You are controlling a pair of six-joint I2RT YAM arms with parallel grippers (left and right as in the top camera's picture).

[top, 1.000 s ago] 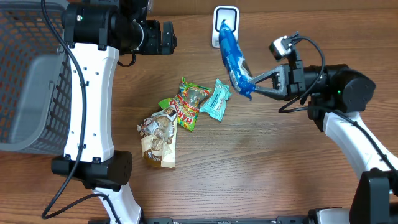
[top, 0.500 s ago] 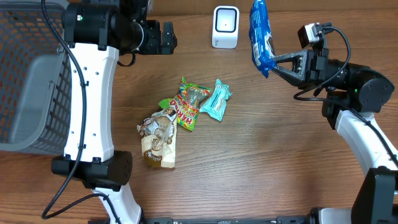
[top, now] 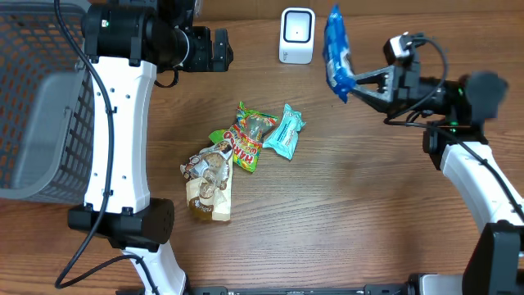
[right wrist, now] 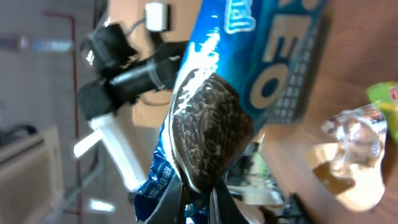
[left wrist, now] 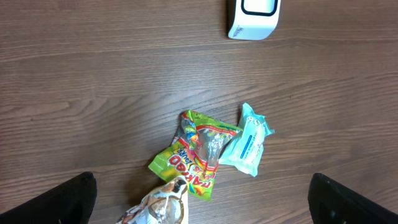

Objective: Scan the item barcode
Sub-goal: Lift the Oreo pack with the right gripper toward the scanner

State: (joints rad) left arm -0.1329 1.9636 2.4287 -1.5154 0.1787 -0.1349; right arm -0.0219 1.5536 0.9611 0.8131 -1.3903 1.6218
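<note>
Over the wood table (top: 368, 205), the right gripper (top: 350, 83) pinches a blue bag (top: 335, 45) near the scanner (top: 296, 34); the left gripper (top: 219, 49) is spread wide.

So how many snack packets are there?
4: a blue cookie packet in the right gripper, and a green candy bag, a teal wrapper and a brown pouch clustered mid-table. The grey basket may hide more.

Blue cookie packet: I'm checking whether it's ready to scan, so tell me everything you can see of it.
The blue cookie packet is a glossy, crinkled plastic wrapper, blue with white lettering and a printed dark sandwich cookie. The right gripper is shut on one end, holding it above the table, just right of the white scanner. Nothing else touches it. No barcode shows.
</note>
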